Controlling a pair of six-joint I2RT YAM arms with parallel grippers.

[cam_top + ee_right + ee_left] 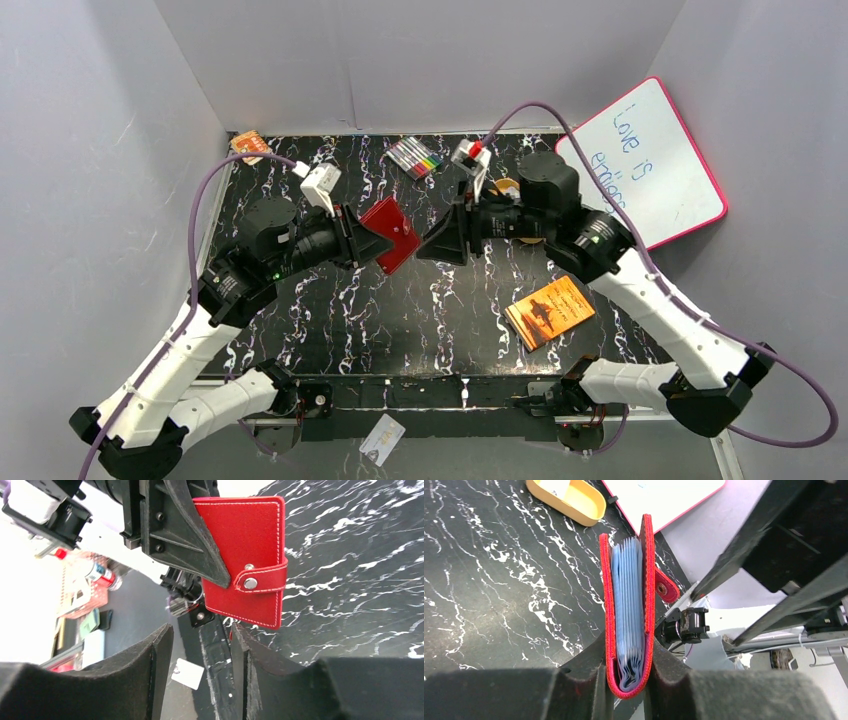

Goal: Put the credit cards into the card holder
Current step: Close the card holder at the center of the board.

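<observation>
My left gripper (375, 240) (629, 650) is shut on the fold of the red card holder (392, 232) (648, 580) (250, 540) and holds it above the table. The snap tab is unfastened, beside its silver stud. Between the covers show several light-blue leaves (628, 595); I cannot tell whether they are cards or pockets. My right gripper (435, 245) (201, 630) faces the holder's free edge, open, with nothing between its fingers. One whitish credit card (383, 440) (187, 673) lies below the table's near edge, between the arm bases.
An orange booklet (550, 311) lies at the front right. A pink-framed whiteboard (655, 165) leans at the back right, with a yellow tray (569, 500) near it. Coloured markers (415, 157) lie at the back middle, and a small orange item (249, 146) sits at the back left.
</observation>
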